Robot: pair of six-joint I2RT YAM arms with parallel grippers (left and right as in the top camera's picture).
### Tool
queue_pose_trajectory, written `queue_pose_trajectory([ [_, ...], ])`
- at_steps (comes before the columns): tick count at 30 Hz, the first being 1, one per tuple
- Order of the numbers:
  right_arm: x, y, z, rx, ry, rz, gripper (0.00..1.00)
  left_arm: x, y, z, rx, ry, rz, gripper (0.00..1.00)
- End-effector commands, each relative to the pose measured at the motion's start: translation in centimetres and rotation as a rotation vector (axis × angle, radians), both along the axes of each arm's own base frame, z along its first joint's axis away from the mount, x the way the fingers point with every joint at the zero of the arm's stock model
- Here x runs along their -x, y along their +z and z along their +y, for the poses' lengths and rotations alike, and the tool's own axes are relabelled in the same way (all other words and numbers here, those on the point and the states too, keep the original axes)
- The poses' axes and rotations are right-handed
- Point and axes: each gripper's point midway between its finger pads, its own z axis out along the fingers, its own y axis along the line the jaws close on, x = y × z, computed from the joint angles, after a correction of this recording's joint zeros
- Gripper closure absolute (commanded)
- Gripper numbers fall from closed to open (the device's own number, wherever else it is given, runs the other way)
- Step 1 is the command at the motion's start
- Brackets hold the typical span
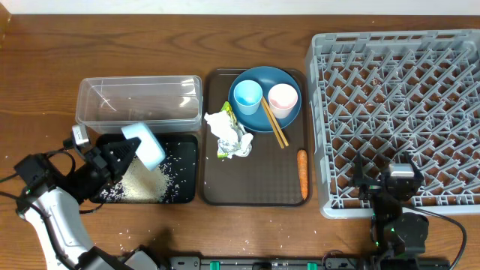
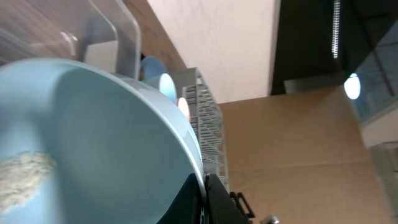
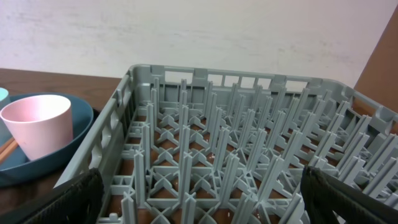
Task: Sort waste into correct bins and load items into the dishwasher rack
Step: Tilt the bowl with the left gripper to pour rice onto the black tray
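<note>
While the left tool [image 1: 126,154] is pinching the rim of the light blue round bowl [image 1: 147,142] between pressed-together fingers, it is holding that bowl tipped on edge above the shallow black rectangular tray [image 1: 184,161]. Judged purpose: the loose white rice grains [image 1: 142,181] are being poured out as waste, and most are lying heaped in the tray under the bowl. The left wrist view is showing a patch of grains clinging to the bowl's inner wall, so the emptying is looking unfinished.

Adjoining: clear plastic rectangular tub [image 1: 139,97], sitting just behind the black tray, touching or nearly so. Stray grains are lying scattered in the black tray, around the heap.

Centre: large dark brown serving tray [image 1: 255,191], carrying the rest.
- Large dark blue round dish [image 1: 251,121], with the light blue cup [image 1: 247,96] and the pink cup [image 1: 283,99] standing upright in it, side by side.
- Brown wooden chopsticks [image 1: 274,124], lying slantwise across the dish rim.
- Crumpled white tissue [image 1: 223,129] and green-and-yellow wrapper [image 1: 225,152], bunched together beside the dish.
- Small orange carrot [image 1: 302,174], lying alone by the serving tray's right edge.

Right: large square grey plastic lattice rack [image 1: 405,90], holding nothing. The right tool [image 1: 401,181] is hanging over the rack's near edge with fingers spread wide and nothing between them.

Obstruction, as a judgement: the cups and chopsticks are sitting on the dish, so the dish is likely needing clearing before lifting.
</note>
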Motion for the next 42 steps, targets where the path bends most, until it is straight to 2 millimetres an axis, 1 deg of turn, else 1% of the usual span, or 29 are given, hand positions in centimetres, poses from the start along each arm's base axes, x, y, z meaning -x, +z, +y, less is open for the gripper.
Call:
queue_pose_trajectory([
  [1, 0.0, -0.1, -0.1, 0.009, -0.002, 0.002, 0.01, 0.2, 1.2, -0.3, 0.067, -0.013, -0.038, 0.94],
  [2, 0.0, -0.1, -0.1, 0.009, -0.002, 0.002, 0.01, 0.1, 1.1, -0.2, 0.043, -0.014, -0.054, 0.94],
  [4, 0.0, -0.1, -0.1, 0.009, -0.002, 0.002, 0.01, 0.0, 0.3, -0.1, 0.005, -0.008, -0.032, 0.94],
  [8, 0.0, -0.1, -0.1, 0.009, -0.002, 0.002, 0.01, 0.0, 0.2, -0.1, -0.013, -0.008, -0.034, 0.94],
  [11, 0.0, -0.1, -0.1, 0.009, -0.002, 0.002, 0.01, 0.2, 0.5, -0.3, 0.007, -0.013, -0.046, 0.94],
  [13, 0.0, -0.1, -0.1, 0.009, -0.002, 0.002, 0.01, 0.0, 0.0, 0.0, -0.037, -0.009, -0.041, 0.94],
  [14, 0.0, -0.1, -0.1, 0.009, -0.002, 0.002, 0.01, 0.0, -0.1, -0.1, -0.018, -0.006, -0.015, 0.94],
  [16, 0.0, -0.1, -0.1, 0.009, -0.002, 0.002, 0.01, 0.4, 0.4, -0.5, 0.043, -0.01, -0.005, 0.94],
  [19, 0.0, -0.1, -0.1, 0.009, -0.002, 0.002, 0.01, 0.0, -0.1, 0.0, -0.008, -0.003, -0.011, 0.94],
  [21, 0.0, -0.1, -0.1, 0.009, -0.002, 0.002, 0.01, 0.0, 0.3, -0.1, 0.019, -0.007, -0.015, 0.94],
  [22, 0.0, -0.1, -0.1, 0.009, -0.002, 0.002, 0.01, -0.1, 0.1, 0.0, 0.003, -0.006, -0.017, 0.94],
  [23, 0.0, -0.1, -0.1, 0.009, -0.002, 0.002, 0.01, -0.2, -0.6, 0.3, -0.025, 0.005, 0.019, 0.94],
  [24, 0.0, -0.1, -0.1, 0.009, -0.002, 0.002, 0.01, -0.2, -0.9, 0.3, -0.022, 0.01, 0.042, 0.93],
  [28, 0.0, -0.1, -0.1, 0.009, -0.002, 0.002, 0.01, -0.2, -0.5, 0.2, -0.012, 0.001, 0.016, 0.94],
  [30, 0.0, -0.1, -0.1, 0.009, -0.002, 0.002, 0.01, 0.0, 1.1, -0.3, 0.072, -0.017, -0.035, 0.94],
  [31, 0.0, -0.1, -0.1, 0.009, -0.002, 0.002, 0.01, -0.1, 1.1, -0.3, 0.063, -0.018, -0.042, 0.94],
  [32, 0.0, -0.1, -0.1, 0.009, -0.002, 0.002, 0.01, -0.3, 1.0, 0.0, 0.033, -0.017, -0.057, 0.94],
  [34, 0.0, -0.1, -0.1, 0.009, -0.002, 0.002, 0.01, -0.6, -0.5, 0.5, 0.005, 0.008, 0.03, 0.94],
  [36, 0.0, -0.1, -0.1, 0.009, -0.002, 0.002, 0.01, -0.5, -1.1, 0.4, 0.012, 0.014, 0.079, 0.94],
  [38, 0.0, -0.1, -0.1, 0.009, -0.002, 0.002, 0.01, -0.4, -0.9, 0.1, 0.035, 0.006, 0.081, 0.94],
  [41, 0.0, -0.1, -0.1, 0.009, -0.002, 0.002, 0.01, -0.3, 1.0, -0.5, 0.118, -0.025, 0.012, 0.94],
  [42, 0.0, -0.1, -0.1, 0.009, -0.002, 0.002, 0.01, -0.3, 1.0, -0.5, 0.143, -0.024, 0.038, 0.94],
])
